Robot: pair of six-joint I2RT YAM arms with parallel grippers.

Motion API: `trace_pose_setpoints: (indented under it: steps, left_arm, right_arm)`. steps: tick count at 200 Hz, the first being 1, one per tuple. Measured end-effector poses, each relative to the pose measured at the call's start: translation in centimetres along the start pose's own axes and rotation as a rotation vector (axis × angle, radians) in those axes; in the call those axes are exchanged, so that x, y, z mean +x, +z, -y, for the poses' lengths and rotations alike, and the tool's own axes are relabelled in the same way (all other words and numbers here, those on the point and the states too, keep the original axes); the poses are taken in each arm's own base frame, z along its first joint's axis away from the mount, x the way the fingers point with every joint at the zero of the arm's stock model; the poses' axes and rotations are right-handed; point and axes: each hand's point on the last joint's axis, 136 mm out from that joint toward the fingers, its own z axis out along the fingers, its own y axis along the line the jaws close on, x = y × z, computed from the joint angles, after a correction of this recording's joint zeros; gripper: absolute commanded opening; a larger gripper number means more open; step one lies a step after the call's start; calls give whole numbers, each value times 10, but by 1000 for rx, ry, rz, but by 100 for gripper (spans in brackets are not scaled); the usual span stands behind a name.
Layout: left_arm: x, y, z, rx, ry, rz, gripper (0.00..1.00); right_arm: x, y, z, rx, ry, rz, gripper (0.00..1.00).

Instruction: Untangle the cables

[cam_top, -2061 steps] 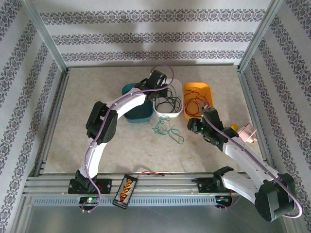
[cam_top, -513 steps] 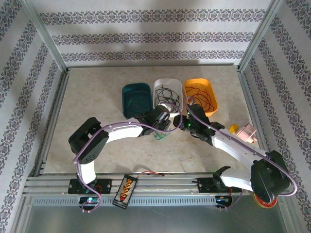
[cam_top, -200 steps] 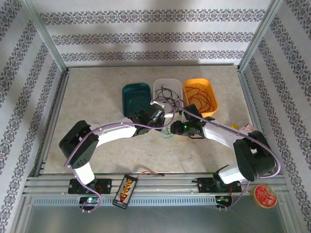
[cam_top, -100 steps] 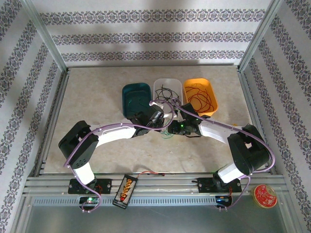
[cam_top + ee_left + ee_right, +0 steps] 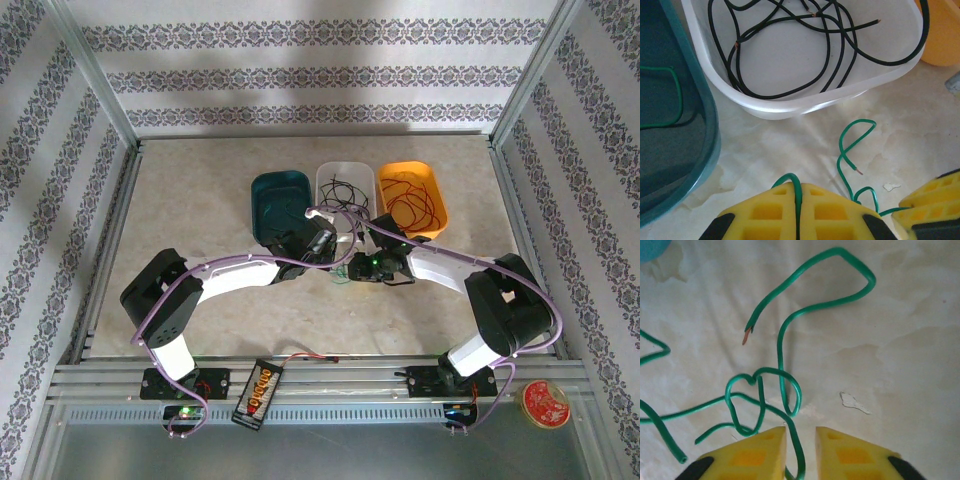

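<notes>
At the near rail a pack (image 5: 261, 388) with a red-black lead was lying, well apart from the work. Further in, the two tools were brought close together over the green cable (image 5: 780, 357) on the worktop (image 5: 200, 220). The left tool (image 5: 799, 194) was closed, and one strand of the green cable was pinched between its pads. The right tool (image 5: 800, 437) was almost closed: a narrow gap, wider than the cable, was seen between its pads, and another strand passed through this gap, so a firm hold was not judged yet. Between the tools a small knot was seen in the cable.

Behind them three trays were placed side by side. One green piece (image 5: 679, 95) lay in the teal tray (image 5: 280, 176), black cables (image 5: 345, 195) in the white tray (image 5: 345, 166), and red cables (image 5: 410, 205) in the orange tray (image 5: 410, 166). The task was therefore judged mostly done, and only the knotted green cable was left.

The white tray's rim stood just beyond the tools, so little room was given in that direction. More open worktop was available to the left and toward the near edge.
</notes>
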Motion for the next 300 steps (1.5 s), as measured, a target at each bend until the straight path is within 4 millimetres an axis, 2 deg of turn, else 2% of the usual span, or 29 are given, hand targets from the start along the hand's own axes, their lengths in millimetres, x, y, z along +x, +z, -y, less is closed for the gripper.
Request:
trace_pose_setpoints:
  steps: [31,51,88,118,158,205,227,249,263,300]
  left_arm:
    - [-2,0,-4,-22,-5,11,0]
    - [-5,-4,-14,-78,-22,30,0]
    - [-15,-24,-37,-187,-70,81,0]
    - [-11,-37,-50,-204,-116,92,0]
    - [-1,-50,-51,-141,-160,84,0]
    - [-11,-73,-45,62,-229,132,0]
    - [-18,-84,-37,140,-205,146,0]
    - [-24,-88,-31,180,-163,150,0]
    - [-29,-89,-29,197,-140,154,0]
    - [-27,-84,-21,219,-78,124,0]
  right_arm:
    - [-1,-1,0,0,3,4,6]
    - [-7,-7,4,23,18,38,6]
    - [-20,-34,40,102,151,166,5]
    - [-23,-50,65,125,263,233,4]
    - [-26,-61,72,94,343,279,3]
    - [-26,-62,68,22,381,273,4]
    - [-25,-60,65,-9,381,266,12]
    - [-20,-56,77,16,424,253,34]
    - [-15,-52,85,36,451,236,43]
    - [-11,-51,87,56,437,225,49]
